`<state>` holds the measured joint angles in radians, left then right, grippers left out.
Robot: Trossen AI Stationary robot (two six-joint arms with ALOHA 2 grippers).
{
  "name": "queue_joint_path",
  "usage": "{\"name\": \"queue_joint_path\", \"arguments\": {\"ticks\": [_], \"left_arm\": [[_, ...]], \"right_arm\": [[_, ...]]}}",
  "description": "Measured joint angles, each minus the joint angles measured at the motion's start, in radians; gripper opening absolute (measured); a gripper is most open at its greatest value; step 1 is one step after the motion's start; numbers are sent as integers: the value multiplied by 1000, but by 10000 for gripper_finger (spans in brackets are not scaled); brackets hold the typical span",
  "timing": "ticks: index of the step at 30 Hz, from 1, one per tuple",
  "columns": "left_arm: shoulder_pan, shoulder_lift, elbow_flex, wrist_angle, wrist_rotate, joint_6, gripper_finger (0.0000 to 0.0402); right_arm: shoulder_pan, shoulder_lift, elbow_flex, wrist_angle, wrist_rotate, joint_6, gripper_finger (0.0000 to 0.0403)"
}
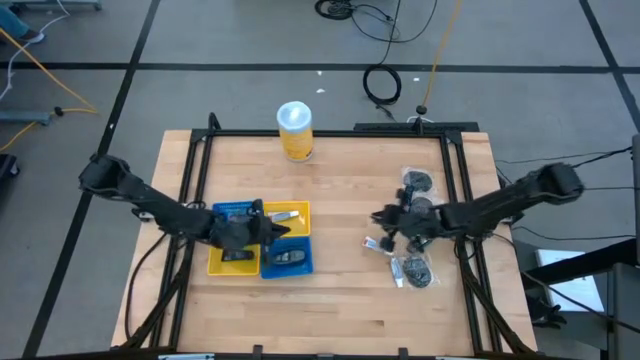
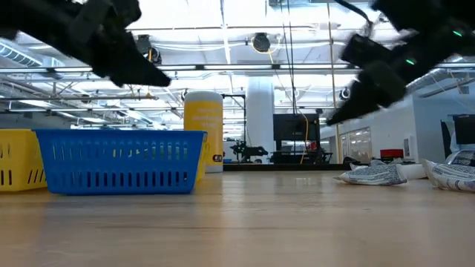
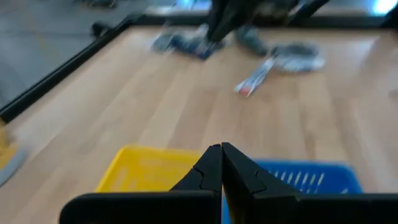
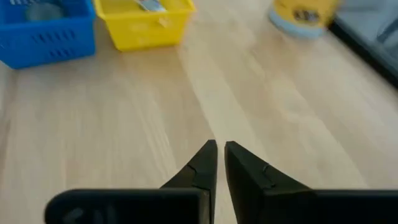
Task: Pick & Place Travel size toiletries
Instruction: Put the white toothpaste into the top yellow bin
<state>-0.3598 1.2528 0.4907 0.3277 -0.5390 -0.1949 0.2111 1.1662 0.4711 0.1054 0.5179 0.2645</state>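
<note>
Toiletries (image 1: 414, 228) beside right hand (image 1: 384, 219)

Bright overhead ceiling lights, wrist views motion-blurred, soft shadows

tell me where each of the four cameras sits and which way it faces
High: overhead, straight down on the table; both arms show.
Low: at tabletop height, looking level past the blue tray into the room; arms come in above.
Left wrist: on the left arm, past the left gripper toward the toiletries.
Right wrist: past the right gripper toward the trays.
Shared: the yellow canister shows in high and low.
</note>
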Motion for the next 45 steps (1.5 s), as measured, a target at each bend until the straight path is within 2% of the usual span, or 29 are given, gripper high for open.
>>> {"name": "queue_joint_path", "arguments": {"ticks": [2, 6, 9, 13, 22, 25, 29, 31, 34, 40, 45], "left_arm": [[48, 42, -15, 128, 88, 44, 13], [149, 129, -9, 242, 243, 99, 18], [225, 194, -8, 350, 322, 124, 19], [320, 283, -4, 430, 386, 137, 19], [490, 409, 72, 442, 390, 8, 19], [516, 431, 95, 445, 417, -5, 19], [523, 433, 96, 434, 473, -10, 19], [521, 433, 97, 429, 487, -8, 19], [516, 433, 97, 433, 493, -8, 19], [514, 433, 97, 433, 497, 4, 19], [508, 433, 97, 432, 496, 9, 19]], "right_arm": [[-1, -80, -84, 10, 1, 69, 19], [-9, -214, -207, 45, 3, 186, 19], [1, -273, -251, 54, -6, 252, 29], [26, -277, -254, 67, -36, 248, 59], [40, -158, -235, 143, -180, 205, 173], [41, -84, -213, 151, -199, 171, 210], [43, 32, -180, 151, -295, 161, 236], [50, 94, -152, 154, -334, 175, 238], [75, 160, -115, 138, -338, 179, 231], [125, 216, -66, 126, -334, 153, 181], [131, 213, -62, 134, -205, 108, 146]]}}
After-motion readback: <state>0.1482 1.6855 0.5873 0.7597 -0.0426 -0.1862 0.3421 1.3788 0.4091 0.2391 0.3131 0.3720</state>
